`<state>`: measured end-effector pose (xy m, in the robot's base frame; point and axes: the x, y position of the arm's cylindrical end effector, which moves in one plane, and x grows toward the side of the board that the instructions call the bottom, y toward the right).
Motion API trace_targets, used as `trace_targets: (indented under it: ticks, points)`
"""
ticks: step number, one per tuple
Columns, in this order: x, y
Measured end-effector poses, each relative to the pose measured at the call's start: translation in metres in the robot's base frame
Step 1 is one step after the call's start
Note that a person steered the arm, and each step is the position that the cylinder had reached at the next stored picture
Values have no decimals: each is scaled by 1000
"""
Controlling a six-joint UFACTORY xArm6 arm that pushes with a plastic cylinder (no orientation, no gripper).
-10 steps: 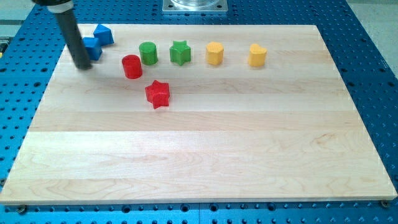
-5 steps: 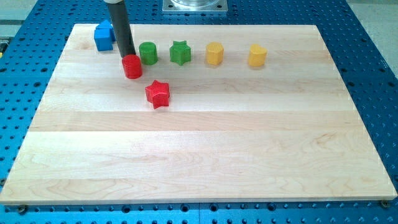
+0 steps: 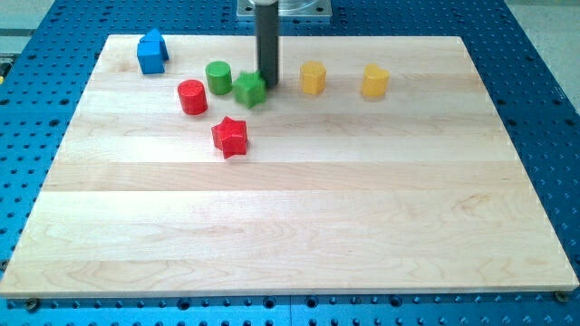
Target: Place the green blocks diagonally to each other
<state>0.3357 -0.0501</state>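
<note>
A green cylinder [image 3: 217, 77] stands near the board's top edge. A green star [image 3: 250, 90] sits just below and to the right of it, close to it. My tip [image 3: 269, 85] is at the star's right side, touching it or nearly so. The dark rod rises from there to the view's top.
A red cylinder [image 3: 191, 96] is left of the green cylinder, a red star [image 3: 229, 137] below it. Two blue blocks [image 3: 151, 52] sit at the top left. Two yellow blocks [image 3: 313, 78] [image 3: 375, 81] are to the right of my tip. The wooden board [image 3: 290, 226] lies on a blue perforated table.
My tip has swept right along the top, from the blue blocks past the red cylinder to the green star's right side. The green star has shifted down and left, toward the green cylinder.
</note>
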Motion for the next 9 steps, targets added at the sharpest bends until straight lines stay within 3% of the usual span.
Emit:
trace_targets:
  ticks: [2, 3, 5, 6, 7, 8, 9]
  points:
    - [-52, -25]
    - [-52, -73]
    - [20, -78]
    - [-14, -82]
    - [-13, -159]
    - [1, -178]
    - [22, -150]
